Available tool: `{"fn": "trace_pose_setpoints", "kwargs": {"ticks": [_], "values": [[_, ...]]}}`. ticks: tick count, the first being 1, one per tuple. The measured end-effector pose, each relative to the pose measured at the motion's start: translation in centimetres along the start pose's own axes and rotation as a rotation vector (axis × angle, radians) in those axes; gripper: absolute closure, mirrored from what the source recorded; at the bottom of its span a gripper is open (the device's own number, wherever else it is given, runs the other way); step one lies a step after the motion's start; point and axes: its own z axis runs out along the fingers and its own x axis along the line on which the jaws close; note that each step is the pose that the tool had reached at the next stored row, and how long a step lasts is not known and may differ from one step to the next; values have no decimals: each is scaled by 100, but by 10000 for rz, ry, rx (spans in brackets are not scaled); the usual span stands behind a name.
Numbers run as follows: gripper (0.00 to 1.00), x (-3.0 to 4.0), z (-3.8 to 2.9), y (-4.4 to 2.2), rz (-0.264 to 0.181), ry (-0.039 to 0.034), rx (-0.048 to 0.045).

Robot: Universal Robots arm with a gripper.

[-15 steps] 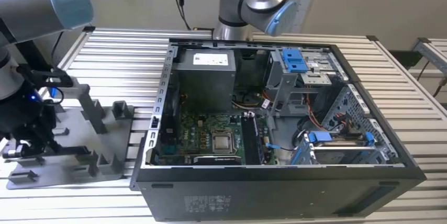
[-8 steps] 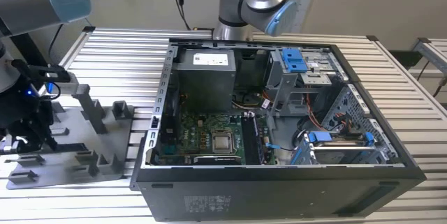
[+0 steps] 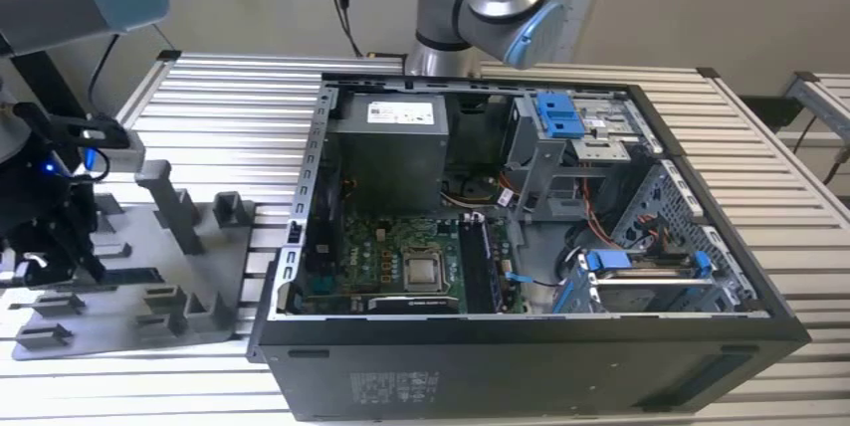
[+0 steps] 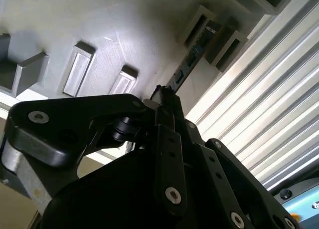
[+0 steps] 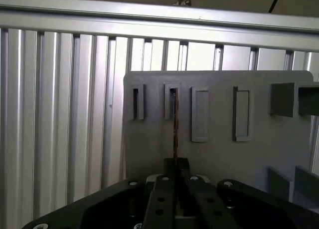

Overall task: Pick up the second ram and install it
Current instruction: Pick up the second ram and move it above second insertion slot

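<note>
Slatted metal table bears an open computer case — grey pegged tray just beside it, at the exterior view's left

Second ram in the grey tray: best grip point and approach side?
Pinch the second ram across its two flat faces, on the stretch clear of the slotted block, coming down at the grey tray. It stands on edge, thin edge up, so the faces are the only broad surfaces. The gripper sits in line over it.
</note>
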Motion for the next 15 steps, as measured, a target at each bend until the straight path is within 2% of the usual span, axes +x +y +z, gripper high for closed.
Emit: {"fn": "trace_pose_setpoints", "kwargs": {"ticks": [5,9,13,15], "values": [[86,0,-65,1,84,-3,0],[86,0,-147,2,126,-3,0],[86,0,-253,4,155,-3,0],[86,0,-333,5,168,-4,0]]}}
